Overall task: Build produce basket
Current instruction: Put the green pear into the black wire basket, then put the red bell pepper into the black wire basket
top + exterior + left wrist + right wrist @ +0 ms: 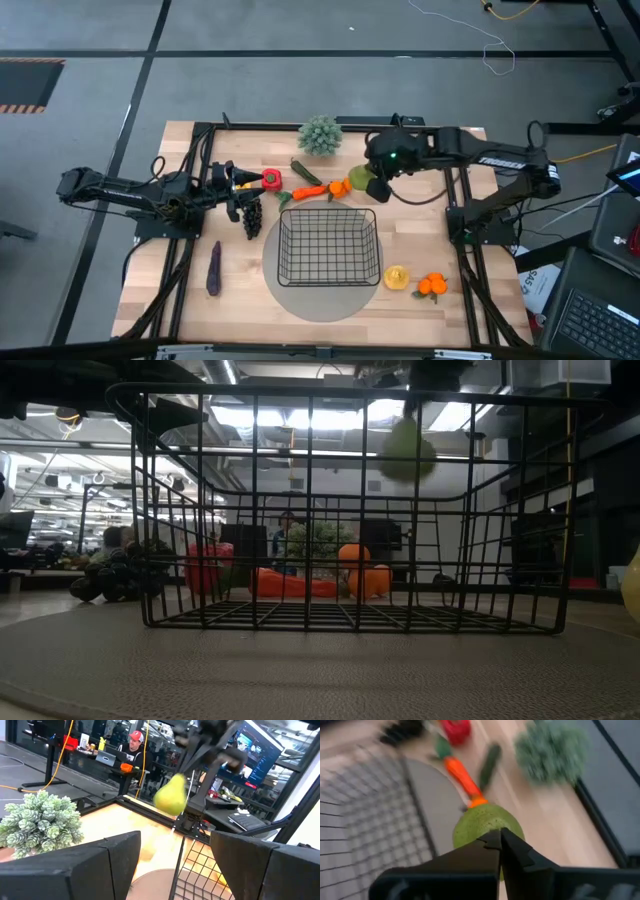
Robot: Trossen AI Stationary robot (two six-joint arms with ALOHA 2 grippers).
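Note:
The black wire basket (328, 247) (350, 510) stands on a round grey mat (300, 300) in the middle of the table. My right gripper (384, 176) (500, 839) is shut on a green pear (377, 188) (407, 452) (171, 795) (487, 826). It holds the pear in the air just beyond the basket's far right corner. My left gripper (240, 185) (175, 870) waits open at the left, beside the red pepper (271, 179). A carrot (310, 191), an orange (341, 186) and a cucumber (305, 171) lie behind the basket. My right gripper pinches the pear's narrow upper end (183, 779) between its two shut fingertips (490, 842), coming from above and slanting down. The pear hangs below the fingers, wide end down, clear of the table and higher than the basket's rim.
Dark grapes (252, 218) and a purple eggplant (214, 268) lie left of the basket. A lemon (396, 277) and small oranges (431, 285) lie at its near right. A spiky grey-green plant (320, 135) stands at the far edge. People sit at desks beyond the table.

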